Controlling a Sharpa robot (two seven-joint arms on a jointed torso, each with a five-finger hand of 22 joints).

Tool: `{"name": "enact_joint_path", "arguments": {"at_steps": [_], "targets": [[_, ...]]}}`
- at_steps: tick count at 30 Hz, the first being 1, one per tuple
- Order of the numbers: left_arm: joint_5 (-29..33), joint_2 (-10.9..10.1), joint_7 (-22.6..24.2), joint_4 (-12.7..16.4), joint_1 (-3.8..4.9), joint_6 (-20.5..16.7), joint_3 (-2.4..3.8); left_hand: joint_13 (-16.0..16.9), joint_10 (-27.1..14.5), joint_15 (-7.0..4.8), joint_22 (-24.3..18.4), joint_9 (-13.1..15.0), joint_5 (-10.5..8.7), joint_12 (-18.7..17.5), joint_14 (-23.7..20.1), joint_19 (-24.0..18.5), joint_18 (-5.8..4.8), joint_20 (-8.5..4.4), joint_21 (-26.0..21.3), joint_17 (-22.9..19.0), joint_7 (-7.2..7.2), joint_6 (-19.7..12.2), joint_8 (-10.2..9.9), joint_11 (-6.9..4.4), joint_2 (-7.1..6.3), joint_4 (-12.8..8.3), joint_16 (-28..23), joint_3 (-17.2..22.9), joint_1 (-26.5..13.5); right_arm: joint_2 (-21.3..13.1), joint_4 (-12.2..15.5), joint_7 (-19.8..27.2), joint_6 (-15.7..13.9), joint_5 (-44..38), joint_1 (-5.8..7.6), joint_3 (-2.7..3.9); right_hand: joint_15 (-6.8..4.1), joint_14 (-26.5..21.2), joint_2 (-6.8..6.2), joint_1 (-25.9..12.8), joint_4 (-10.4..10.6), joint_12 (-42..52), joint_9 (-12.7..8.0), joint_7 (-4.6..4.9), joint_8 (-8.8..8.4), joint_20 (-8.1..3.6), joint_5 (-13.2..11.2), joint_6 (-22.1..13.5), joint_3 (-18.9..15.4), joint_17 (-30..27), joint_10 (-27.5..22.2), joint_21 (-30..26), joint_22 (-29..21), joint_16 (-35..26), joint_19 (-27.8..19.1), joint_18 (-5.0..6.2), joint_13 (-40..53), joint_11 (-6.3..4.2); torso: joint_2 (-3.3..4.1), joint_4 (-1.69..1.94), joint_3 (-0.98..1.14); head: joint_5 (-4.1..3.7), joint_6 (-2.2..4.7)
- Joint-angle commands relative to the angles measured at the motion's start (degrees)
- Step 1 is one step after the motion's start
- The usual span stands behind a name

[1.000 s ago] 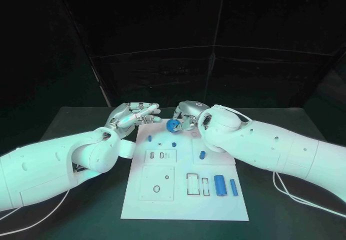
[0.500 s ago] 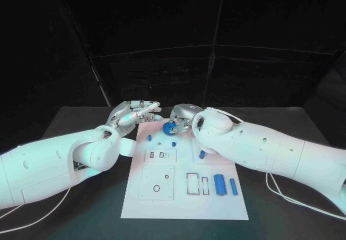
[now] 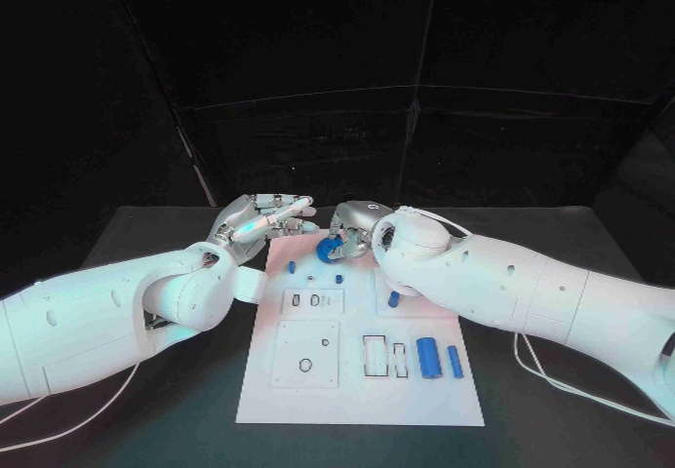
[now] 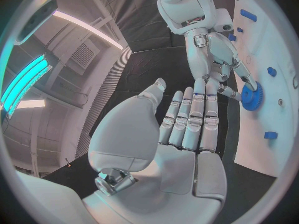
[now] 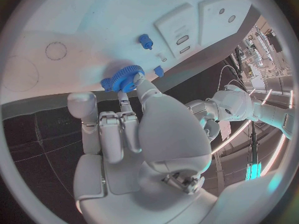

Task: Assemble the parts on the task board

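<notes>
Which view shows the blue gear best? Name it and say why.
The right wrist view: the blue gear shows its toothed rim, pinched by the right hand over the task board. The left wrist view shows it edge-on at the fingertips; the head view shows it small and partly covered.

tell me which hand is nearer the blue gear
Right. The right hand holds the blue gear in its fingers at the board's far end; the left hand sits beside it, apart and holding nothing.
</notes>
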Motion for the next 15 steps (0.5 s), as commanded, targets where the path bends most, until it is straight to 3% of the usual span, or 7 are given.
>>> {"name": "enact_joint_path", "arguments": {"at_steps": [1,10,15], "targets": [[-0.31,0.05,0.33,0.03,0.11,0.60,0.05,-0.05,0.35,-0.07,-0.07,-0.04,0.11,-0.34,0.22,0.44,0.31,0.09,-0.25,0.08,-0.03,0.31,-0.27,-0.07,0.62,-0.34,-0.01,-0.06,0.15,0.02,-0.10,-0.20,2.01,-0.37,0.00,-0.06,0.23,5.31,-0.14,-0.59,0.15,-0.30,-0.04,-0.05,-0.37,0.05,0.23,-0.54,0.06,12.57,1.84,0.03,-0.08,0.13,-0.25,-0.53,8.59,0.30,-0.03,0.01,0.00,0.03,-0.06],[-0.31,0.05,0.26,-0.02,0.12,0.64,0.05,-0.05,0.35,-0.07,-0.07,-0.04,0.11,-0.34,0.22,0.44,0.31,0.09,-0.25,0.08,-0.03,0.31,-0.27,-0.07,0.62,-0.34,-0.01,-0.06,0.15,-0.01,-0.15,-0.68,0.88,-0.40,-0.01,-0.07,0.60,5.29,-0.94,-1.42,0.12,-0.77,-0.09,0.43,-1.56,0.39,0.22,-2.12,-0.31,12.48,1.37,-0.13,-0.36,0.10,-0.45,-0.49,8.03,0.73,0.00,0.01,0.01,-0.02,-0.10],[-0.31,0.03,0.21,-0.15,0.13,0.59,0.04,-0.06,0.38,-0.05,-0.11,-0.04,0.11,-0.37,0.16,0.41,0.30,0.10,-0.31,0.08,0.00,0.35,-0.29,-0.04,0.59,-0.44,-0.07,-0.08,0.17,0.06,-0.16,-0.79,-0.32,-0.41,-0.01,-0.07,1.25,5.27,-1.77,-2.01,0.07,-1.25,-0.17,1.31,-3.79,0.92,-0.73,-6.09,-0.91,12.44,0.86,-0.22,-0.56,0.08,-0.61,-0.49,7.45,1.52,0.02,0.03,0.01,-0.03,-0.11]]}}
